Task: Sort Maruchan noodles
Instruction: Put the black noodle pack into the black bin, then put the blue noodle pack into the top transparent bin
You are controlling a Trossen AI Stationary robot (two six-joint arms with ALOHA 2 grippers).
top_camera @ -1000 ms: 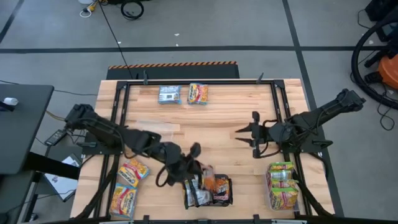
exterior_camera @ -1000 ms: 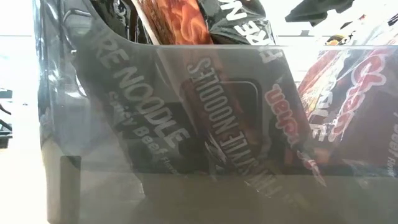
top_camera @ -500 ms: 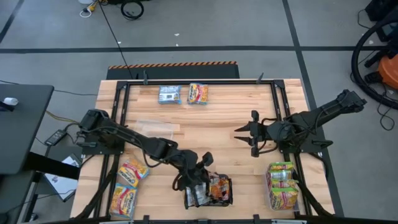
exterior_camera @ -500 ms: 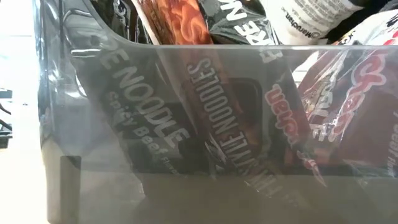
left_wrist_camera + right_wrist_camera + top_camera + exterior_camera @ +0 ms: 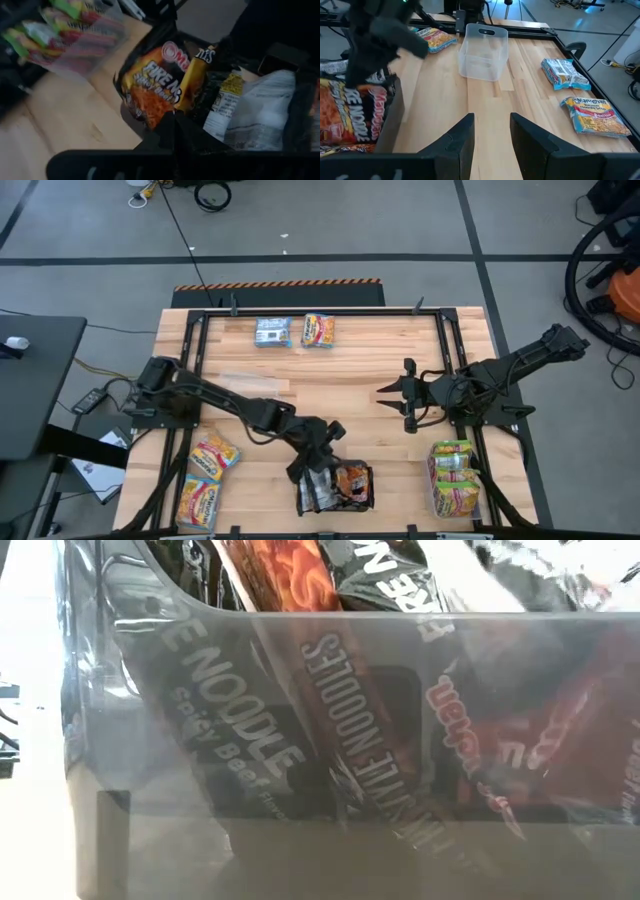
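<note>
Maruchan noodles (image 5: 335, 485) filled the near-edge tub (image 5: 300, 505), where the left gripper (image 5: 318, 457), jaws closed, should have released low; the right gripper (image 5: 392, 392) waited parted mid-table.

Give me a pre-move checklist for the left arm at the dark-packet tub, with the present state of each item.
1. left gripper is over the tub of dark packets at the table's near edge: ok.
2. Left gripper shut: ok. Whether it grips a packet: cannot tell.
3. right gripper is apart from the left arm, open and empty over bare wood: ok.
4. The two loose packets at the far edge are not yet sorted: not ok.
5. empty clear tub stands upright, ready to receive them: ok.
6. Yellow-green packets already sit grouped at the right near corner: ok.
</note>
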